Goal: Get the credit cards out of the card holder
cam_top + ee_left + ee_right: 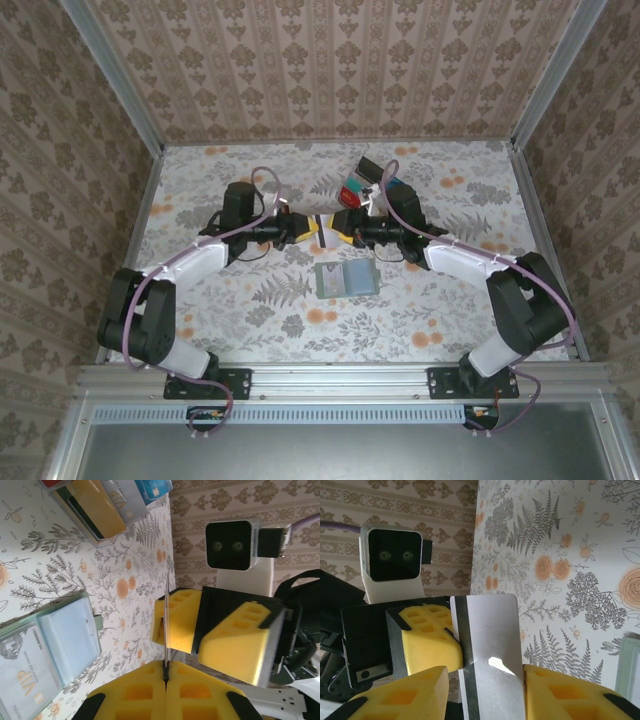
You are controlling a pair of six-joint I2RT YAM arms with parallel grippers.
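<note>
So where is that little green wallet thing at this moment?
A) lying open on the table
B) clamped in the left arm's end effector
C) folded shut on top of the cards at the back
A: the card holder lies opened flat on the flowery table, both panels facing up, well apart from the pile of cards at the back.

Flowered table (250,300) — ferns and orange blooms all across its top. Near the middle lies the card holder (345,280), opened flat, a whitish card tucked in its pocket. Farther back sits a loose cluster of credit cards (352,187) — black, teal, red, blue, tan — overlapping one another.
</note>
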